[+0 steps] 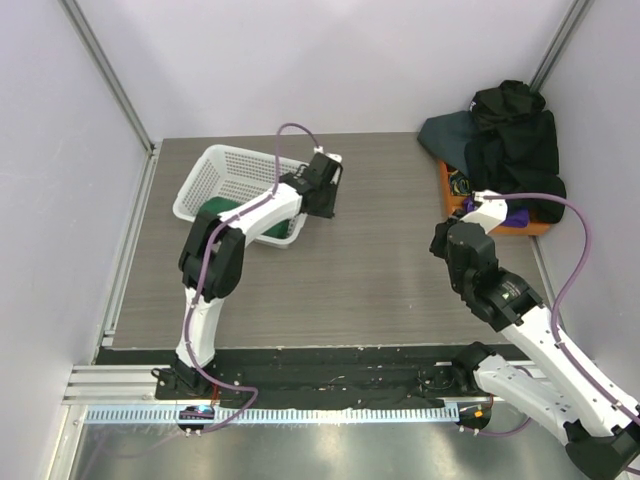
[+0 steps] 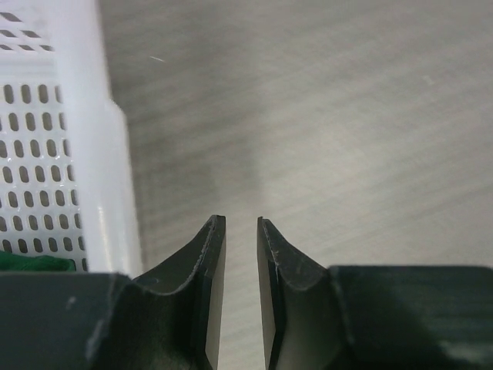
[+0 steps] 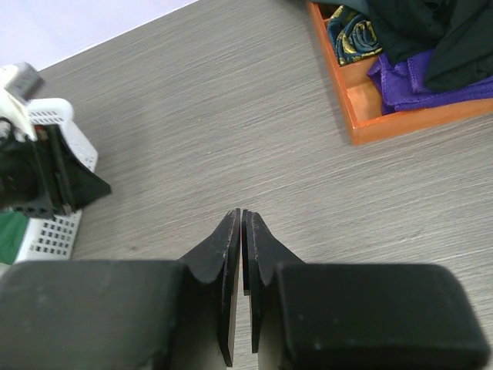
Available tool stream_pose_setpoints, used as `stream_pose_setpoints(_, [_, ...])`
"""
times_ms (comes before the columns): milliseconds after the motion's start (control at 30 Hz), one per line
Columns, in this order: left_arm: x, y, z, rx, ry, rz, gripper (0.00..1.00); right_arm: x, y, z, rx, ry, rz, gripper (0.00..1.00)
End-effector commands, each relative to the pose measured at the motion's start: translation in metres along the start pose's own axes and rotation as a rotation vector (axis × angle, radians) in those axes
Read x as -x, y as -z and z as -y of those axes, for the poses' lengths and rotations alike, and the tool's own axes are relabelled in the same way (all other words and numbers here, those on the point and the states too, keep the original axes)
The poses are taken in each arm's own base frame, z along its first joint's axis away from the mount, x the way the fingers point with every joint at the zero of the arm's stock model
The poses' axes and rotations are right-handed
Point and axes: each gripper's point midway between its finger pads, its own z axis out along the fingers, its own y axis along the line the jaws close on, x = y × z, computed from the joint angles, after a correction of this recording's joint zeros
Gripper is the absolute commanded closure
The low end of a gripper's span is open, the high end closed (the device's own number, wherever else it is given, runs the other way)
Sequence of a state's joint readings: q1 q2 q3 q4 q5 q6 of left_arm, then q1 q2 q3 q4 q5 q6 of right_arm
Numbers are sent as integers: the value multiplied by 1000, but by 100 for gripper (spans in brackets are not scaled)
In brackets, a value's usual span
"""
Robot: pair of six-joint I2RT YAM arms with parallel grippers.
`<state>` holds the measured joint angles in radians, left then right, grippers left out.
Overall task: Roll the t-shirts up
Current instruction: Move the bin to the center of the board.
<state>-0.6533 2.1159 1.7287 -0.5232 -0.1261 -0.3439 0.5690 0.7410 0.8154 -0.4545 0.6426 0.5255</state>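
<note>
A white mesh plastic basket point(image 2: 85, 154) stands just to the left of the left tool point(image 2: 240, 223). Inside it, low on the tool's left, lies a folded dark green cotton t-shirt point(image 1: 215, 207). The left tool hangs over the grey wood-grain tabletop point(image 1: 380, 260) – its two fingers stand a little apart, with nothing between them. The right tool point(image 3: 241, 214) is well apart from the basket, its fingers pressed together and holding nothing. Ahead of this tool and to its right sits a flat orange tray point(image 3: 362, 108) – it carries a heap of t-shirts: a black one point(image 1: 515, 140) on top, a purple one point(image 3: 416, 77) under it, and a dark slate one point(image 1: 445, 130) at the far side.
</note>
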Motion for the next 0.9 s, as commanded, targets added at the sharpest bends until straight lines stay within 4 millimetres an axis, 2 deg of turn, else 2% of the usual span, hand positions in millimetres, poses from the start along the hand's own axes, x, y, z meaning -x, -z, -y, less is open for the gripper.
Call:
stream_pose_setpoints(0, [45, 1, -58, 51, 120, 95, 74, 0, -4, -3, -8, -23, 1, 87])
stream_pose_setpoints(200, [54, -2, -137, 117, 265, 103, 72, -5, -7, -4, -8, -17, -12, 87])
stream_pose_setpoints(367, [60, -8, -166, 117, 351, 89, 69, -13, -8, -7, 11, -27, -39, 87])
stream_pose_setpoints(400, [70, -6, -169, 117, 355, 107, 69, -14, -7, -7, 15, -29, -42, 87])
stream_pose_setpoints(467, [68, -10, -183, 144, 372, 82, 69, -16, -6, -7, 22, -33, -48, 87])
stream_pose_setpoints(500, [78, -6, -186, 140, 378, 102, 68, -16, -4, -6, 27, -37, -47, 87])
stream_pose_setpoints(533, [80, -6, -189, 135, 381, 101, 68, -17, -3, -4, 24, -35, -48, 86])
stream_pose_setpoints(633, [96, 2, -164, -12, 354, 127, 62, -19, 0, -2, 26, -24, -58, 85])
stream_pose_setpoints(667, [106, 18, -149, -69, 353, 151, 61, -21, 0, -2, 28, -20, -65, 85])
stream_pose_setpoints(700, [110, 27, -141, -88, 351, 168, 59, -24, 0, -4, 40, -16, -76, 78])
stream_pose_setpoints(733, [101, 27, -136, -93, 351, 166, 57, -25, 1, -4, 46, -17, -79, 75])
stream_pose_setpoints(767, [114, 55, -121, -112, 330, 225, 52, -27, 1, -4, 51, -17, -85, 72])
stream_pose_setpoints(800, [111, 63, -115, -123, 325, 237, 47, -30, 2, -5, 61, -16, -93, 51])
stream_pose_setpoints(833, [100, 67, -109, -139, 325, 235, 40, -29, 3, -6, 65, -19, -92, 39])
stream_pose_setpoints(867, [94, 74, -103, -157, 320, 239, 19, -31, 3, -5, 68, -17, -96, 28])
